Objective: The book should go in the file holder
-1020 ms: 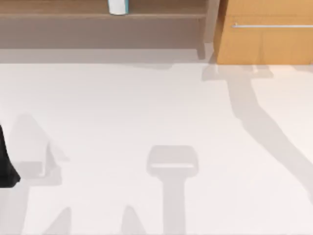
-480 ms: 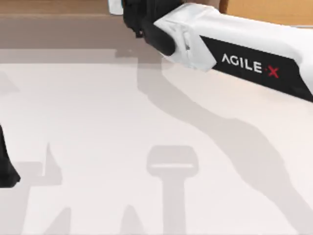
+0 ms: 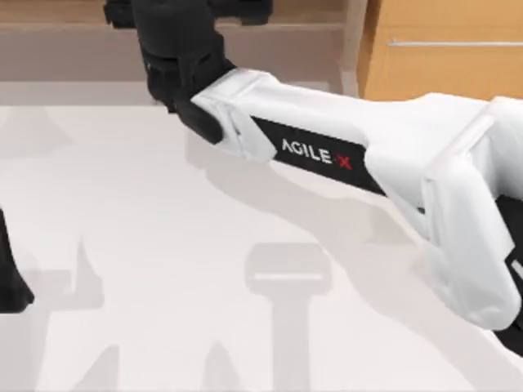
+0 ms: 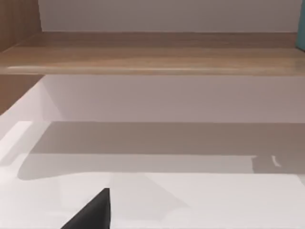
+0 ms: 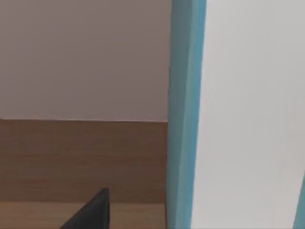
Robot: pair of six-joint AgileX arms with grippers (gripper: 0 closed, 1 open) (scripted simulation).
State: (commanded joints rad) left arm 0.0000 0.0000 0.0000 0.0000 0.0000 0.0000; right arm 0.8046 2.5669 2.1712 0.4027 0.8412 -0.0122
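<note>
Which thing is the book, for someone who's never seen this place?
Find the wooden shelf along the table's far edge. The book stands upright on it, right in front of the right gripper. It is thin, with a light blue cover and white page edges.

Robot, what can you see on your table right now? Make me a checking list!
Surface: white table, bare where visible.
Job's things: book, light blue cover, white pages, upright on the wooden shelf; file holder: nothing seen.
Clutter: nothing seen.
Grippers: right tool up at the shelf, at the top view's upper left; left arm parked at the table's left edge.
Cables: nothing seen.
Surroundings: wooden cabinet with a handle bar.
</note>
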